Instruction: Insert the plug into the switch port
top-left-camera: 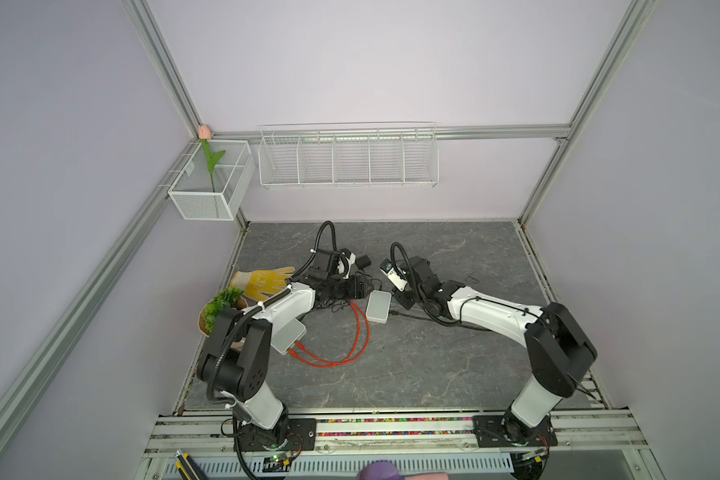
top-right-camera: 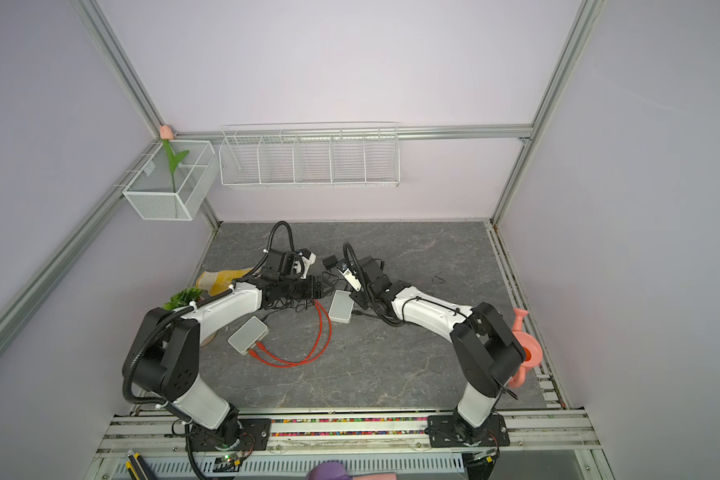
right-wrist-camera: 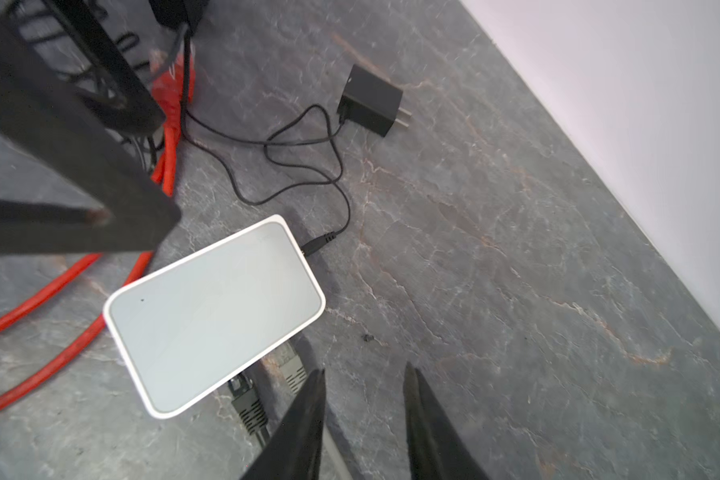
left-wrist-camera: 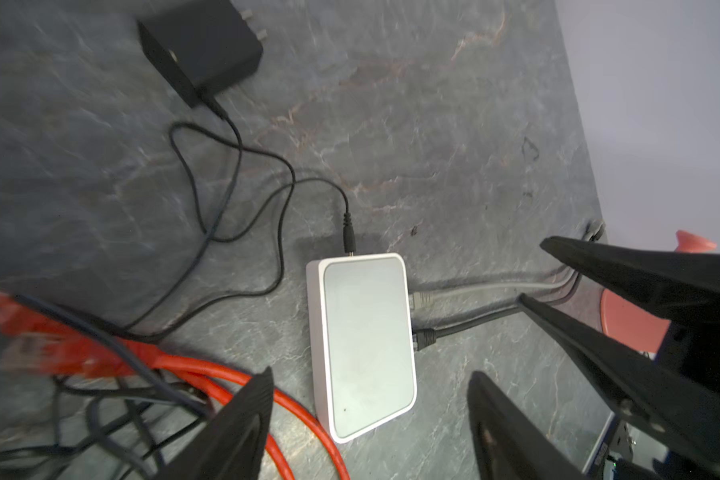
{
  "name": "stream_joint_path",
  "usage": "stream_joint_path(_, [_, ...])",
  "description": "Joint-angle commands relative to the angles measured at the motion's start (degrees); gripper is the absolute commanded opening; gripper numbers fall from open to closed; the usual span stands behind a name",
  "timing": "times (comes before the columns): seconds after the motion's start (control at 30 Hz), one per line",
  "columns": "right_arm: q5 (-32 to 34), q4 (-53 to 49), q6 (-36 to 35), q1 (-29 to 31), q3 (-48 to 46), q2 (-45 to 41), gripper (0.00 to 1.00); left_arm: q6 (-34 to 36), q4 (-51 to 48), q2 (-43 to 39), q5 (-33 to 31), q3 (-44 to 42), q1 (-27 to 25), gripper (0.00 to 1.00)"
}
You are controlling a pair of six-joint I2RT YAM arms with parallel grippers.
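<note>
The white switch (top-left-camera: 378,306) (top-right-camera: 341,306) lies flat on the grey table between my two grippers. A grey plug (left-wrist-camera: 422,298) (right-wrist-camera: 292,365) and a black plug (left-wrist-camera: 425,337) (right-wrist-camera: 248,405) sit in ports on its side. A thin black power plug (left-wrist-camera: 349,237) (right-wrist-camera: 314,245) sits at one short end. My left gripper (left-wrist-camera: 371,372) (top-left-camera: 364,286) hovers open over one end of the switch (left-wrist-camera: 364,345), holding nothing. My right gripper (right-wrist-camera: 364,368) (top-left-camera: 402,302) stands open just behind the grey plug. The grey cable runs beside one of its fingers, and nothing is pinched.
A black power adapter (top-left-camera: 364,262) (right-wrist-camera: 371,102) lies behind the switch. A red cable (top-left-camera: 350,345) loops forward to a second white box (top-left-camera: 287,334). A yellow glove (top-left-camera: 262,280) and a green plant (top-left-camera: 221,307) lie left. A pink watering can (top-right-camera: 526,353) stands right.
</note>
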Motion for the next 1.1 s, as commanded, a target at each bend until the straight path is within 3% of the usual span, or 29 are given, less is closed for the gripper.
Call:
stream_joint_path(0.0, [0.04,-2.20,2.03,-1.20,-1.03,-5.05,0.38,1.62,-3.48,-3.68,-4.04,1.30,0.06,0.80])
stream_joint_path(0.33, [-0.75,-7.88,4.90,-4.90,0.60,-16.42,0.48,2.09,0.72,-16.80,-13.85,-3.67,0.17,0.90])
stream_joint_path(0.73, [6.51,-12.93,7.48,-8.16,-2.85,-35.82,0.56,4.23,-1.96,-32.27,-24.75,-7.70,0.15,0.96])
stream_joint_path(1.07, [14.43,-14.32,7.97,-9.90,-10.56,-52.96,0.57,5.91,-6.61,-45.14,-35.45,-12.04,0.14,0.99])
